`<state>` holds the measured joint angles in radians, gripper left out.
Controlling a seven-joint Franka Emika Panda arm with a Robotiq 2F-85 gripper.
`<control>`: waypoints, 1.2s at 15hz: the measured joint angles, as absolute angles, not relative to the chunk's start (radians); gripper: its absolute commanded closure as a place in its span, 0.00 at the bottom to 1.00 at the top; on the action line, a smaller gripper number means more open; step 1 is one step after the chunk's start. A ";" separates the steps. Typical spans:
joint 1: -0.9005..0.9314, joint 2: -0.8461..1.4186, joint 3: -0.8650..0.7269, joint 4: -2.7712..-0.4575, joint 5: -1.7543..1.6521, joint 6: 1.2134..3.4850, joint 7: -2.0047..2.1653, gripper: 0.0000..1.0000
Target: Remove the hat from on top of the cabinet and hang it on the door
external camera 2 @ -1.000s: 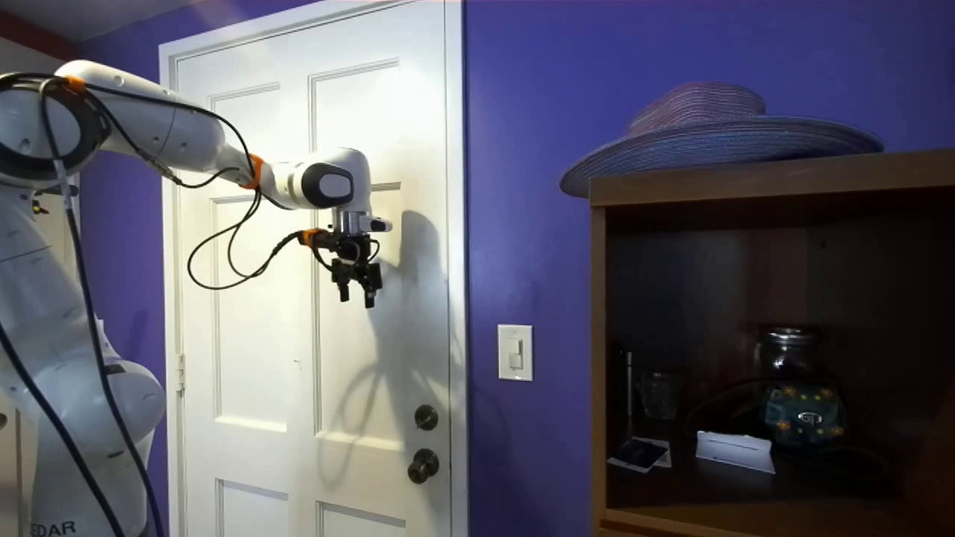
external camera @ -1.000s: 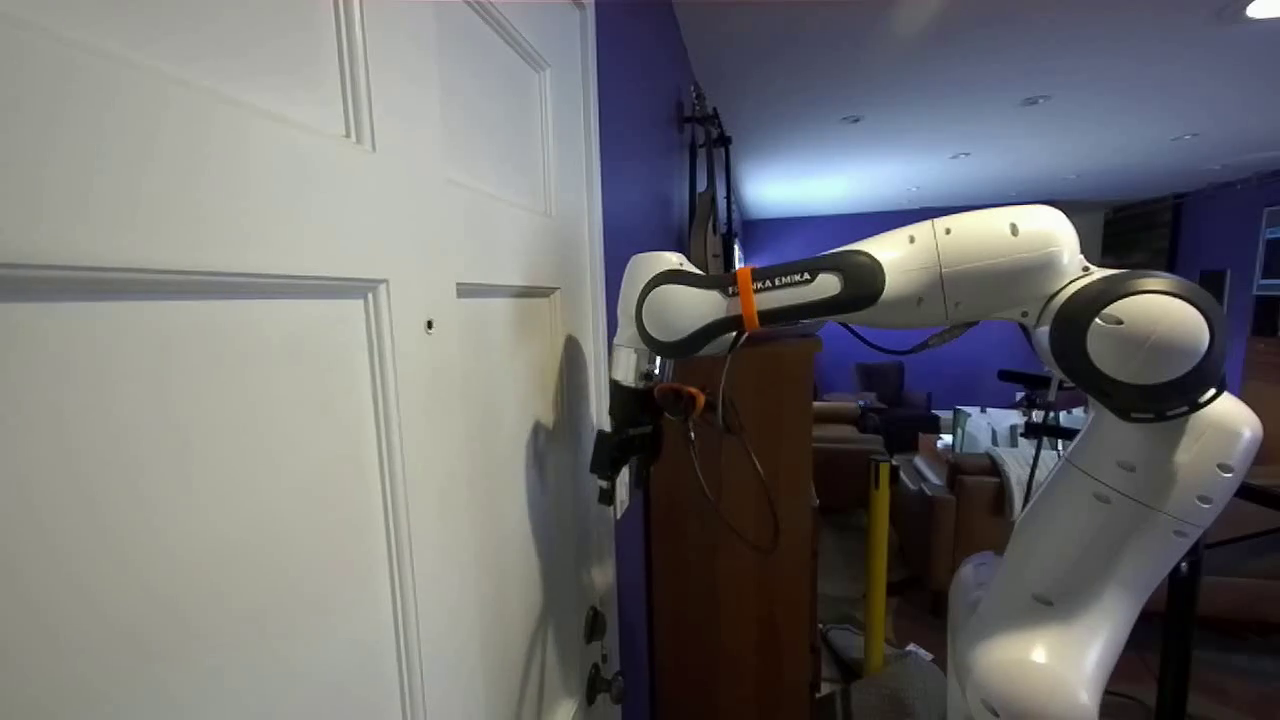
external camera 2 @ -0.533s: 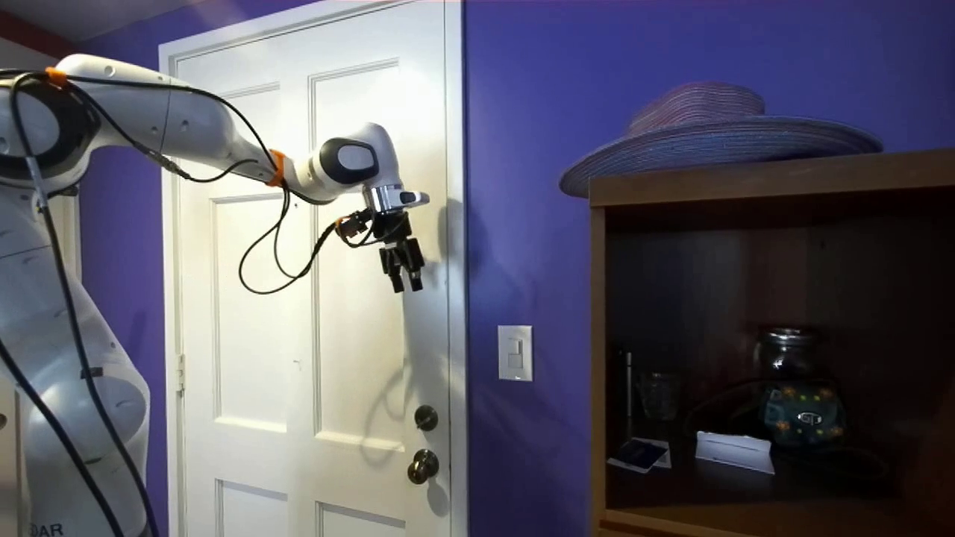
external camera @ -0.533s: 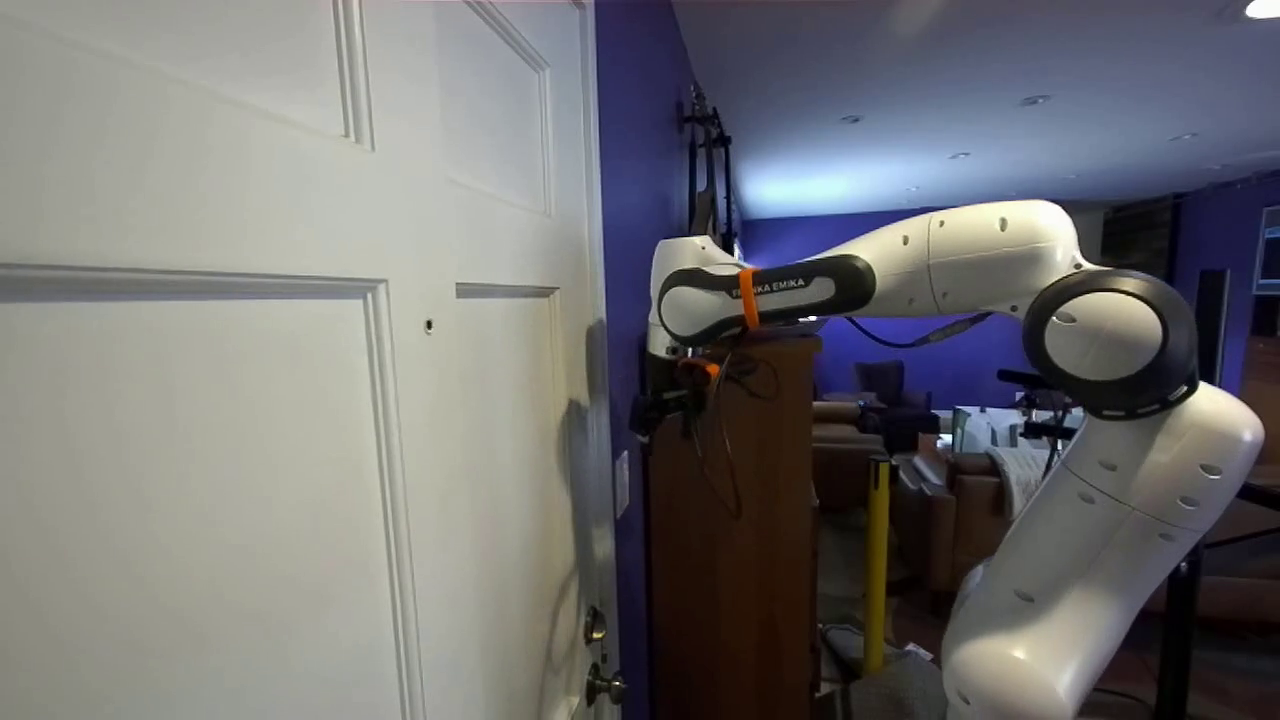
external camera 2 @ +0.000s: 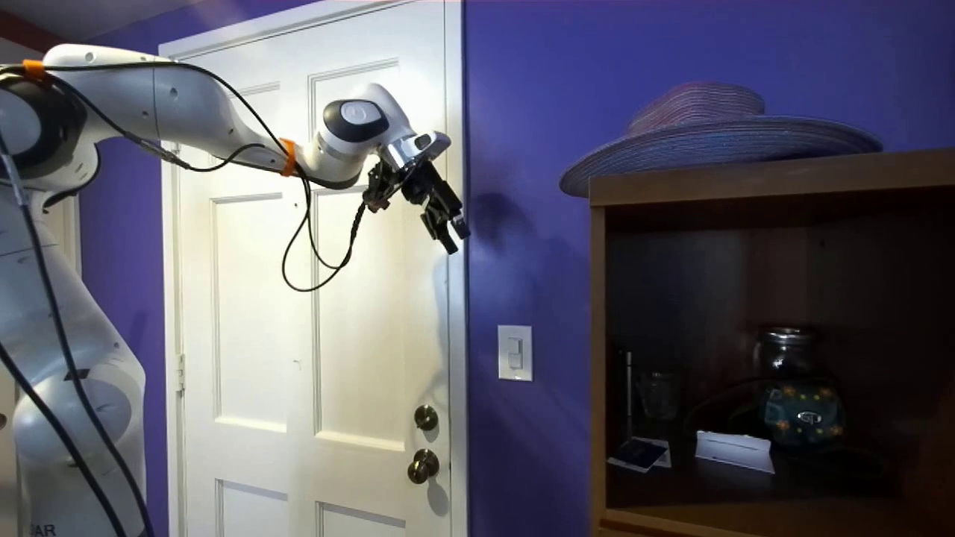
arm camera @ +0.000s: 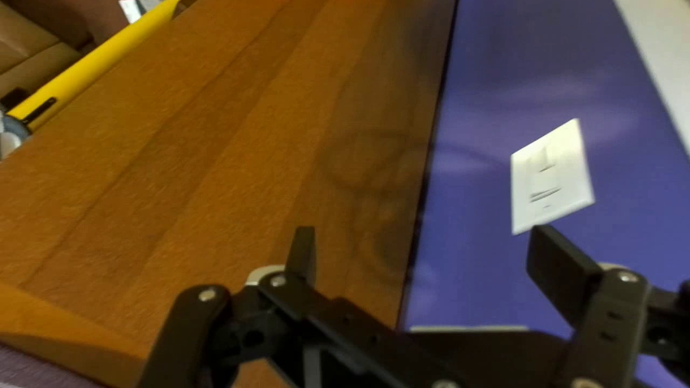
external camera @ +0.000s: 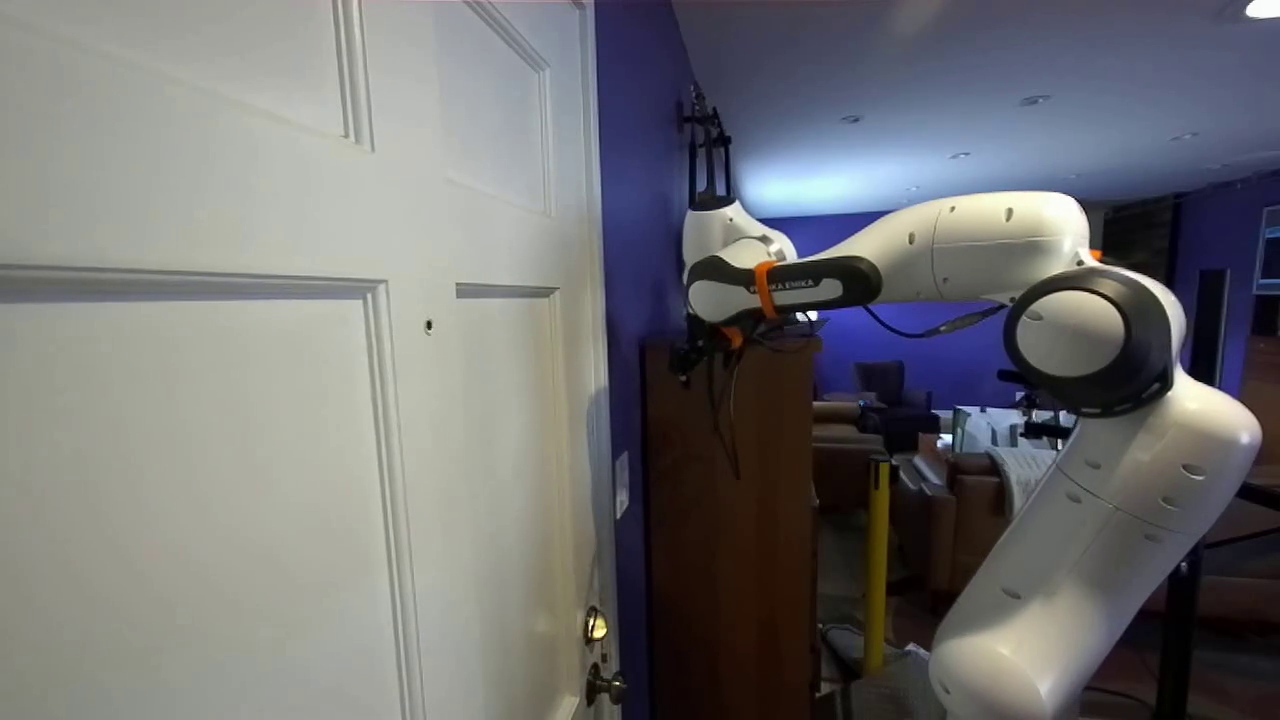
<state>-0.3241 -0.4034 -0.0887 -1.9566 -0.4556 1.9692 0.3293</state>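
In the wrist view my claw (arm camera: 423,234) is spread wide, its two fingers (arm camera: 560,264) well apart, with the blurred brown side of the cabinet (arm camera: 215,161) and the purple wall (arm camera: 485,258) showing through the gap; my knuckles run off the bottom of the frame. The light switch (arm camera: 551,180) shows just above one fingertip, a yellow post (arm camera: 97,64) is cut off at the top left, and a mauve strip (arm camera: 32,369) at the bottom left is too little for me to name. In an exterior view the hat (external camera 2: 709,134) sits on top of the cabinet, its brim jutting past the cabinet's edge and the far part of that brim hidden; the cabinet is cut off at one side, and its shelf (external camera 2: 709,496) is too dark for me to make out everything there. My claw tilts down and toward the cabinet, in front of the edge of the door (external camera 2: 358,358), and open wall shows between my fingertips and the brim. In an exterior view my arm (external camera: 1000,250) partly hides the cabinet's top edge and my claw, whose spread I cannot read there; a strip of wall shows between the door's edge and the claw.
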 measured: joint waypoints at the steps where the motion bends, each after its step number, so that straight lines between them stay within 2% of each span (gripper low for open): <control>1: -0.341 -0.398 -0.096 -1.945 -0.497 1.990 0.347 0.00; 13: -0.373 -0.356 -0.130 -1.884 -0.543 2.049 0.411 0.00; 18: -0.380 -0.323 -0.215 -1.798 -0.545 2.215 0.352 0.00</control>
